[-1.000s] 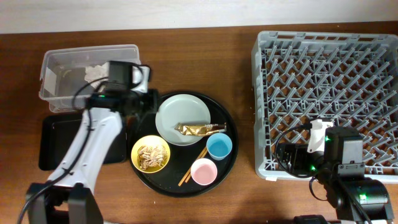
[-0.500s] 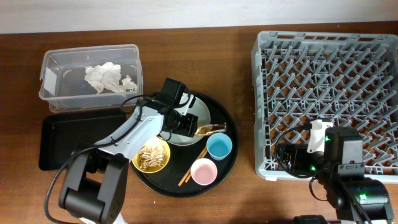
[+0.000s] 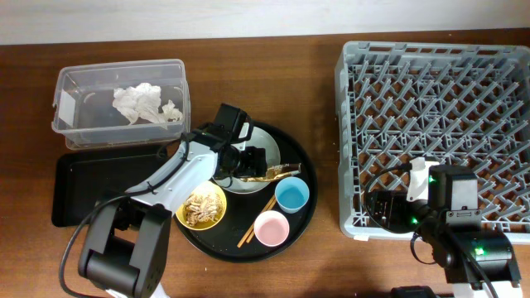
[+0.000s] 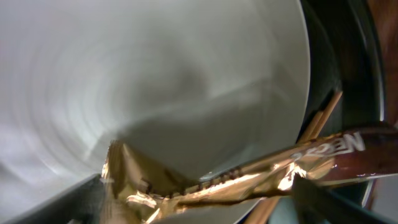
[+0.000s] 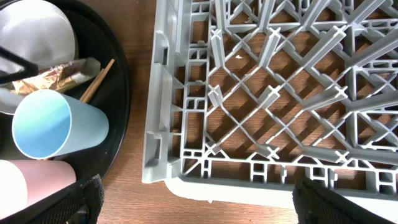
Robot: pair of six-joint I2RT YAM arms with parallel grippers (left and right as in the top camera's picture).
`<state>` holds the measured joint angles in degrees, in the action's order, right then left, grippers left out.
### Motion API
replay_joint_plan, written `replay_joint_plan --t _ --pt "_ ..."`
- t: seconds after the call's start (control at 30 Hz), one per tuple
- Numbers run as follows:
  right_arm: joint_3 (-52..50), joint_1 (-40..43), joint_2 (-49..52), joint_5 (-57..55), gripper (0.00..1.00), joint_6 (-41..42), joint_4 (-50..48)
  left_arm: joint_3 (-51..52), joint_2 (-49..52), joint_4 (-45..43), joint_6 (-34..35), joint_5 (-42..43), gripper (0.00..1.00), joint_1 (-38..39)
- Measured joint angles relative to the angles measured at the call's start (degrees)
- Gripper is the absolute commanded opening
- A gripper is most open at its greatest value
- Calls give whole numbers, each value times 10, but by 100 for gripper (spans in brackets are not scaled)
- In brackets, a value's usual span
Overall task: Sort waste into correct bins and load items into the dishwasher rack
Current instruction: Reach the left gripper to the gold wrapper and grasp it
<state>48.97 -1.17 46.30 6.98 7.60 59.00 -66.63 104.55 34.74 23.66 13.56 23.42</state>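
My left gripper (image 3: 244, 163) is open low over the grey-green plate (image 3: 248, 142). Its fingers (image 4: 199, 208) straddle the gold-brown wrapper (image 4: 249, 180) lying at the plate's near edge (image 4: 155, 74). The crumpled tissue (image 3: 142, 103) lies in the clear tub (image 3: 74, 132). The yellow bowl (image 3: 186, 199) holds tan food scraps (image 3: 200, 209). The blue cup (image 3: 291, 195), pink cup (image 3: 272, 228) and chopsticks (image 3: 258, 219) lie on the round black tray. My right gripper (image 3: 383, 207) is open and empty (image 5: 199, 208) by the dishwasher rack's (image 3: 431, 108) front left corner (image 5: 186, 168).
The flat black rectangular tray (image 3: 79, 186) lies in front of the tub, left of the round black tray (image 3: 306, 215). The right wrist view shows the blue cup (image 5: 56, 127), the pink cup (image 5: 25, 180) and bare wood between tray and rack.
My left arm left the tub, with the tissue now lying in it, swung right to the plate and settled over the wrapper. The right arm barely shifted.
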Motion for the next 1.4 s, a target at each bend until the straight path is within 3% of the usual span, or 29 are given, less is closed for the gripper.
replay_joint_plan --t 0.17,0.3,0.5,1.13,1.4 --pt "0 0 0 0 98 0 2 0 0 4 133 5 99 0" --pt "0 0 0 0 98 0 2 0 -2 4 174 5 99 0" --pt "0 0 0 0 98 0 2 0 -29 19 186 -17 99 0" --pt "0 0 0 0 98 0 2 0 -58 67 208 39 99 2" --pt "0 0 0 0 98 0 2 0 -58 67 240 29 100 45"
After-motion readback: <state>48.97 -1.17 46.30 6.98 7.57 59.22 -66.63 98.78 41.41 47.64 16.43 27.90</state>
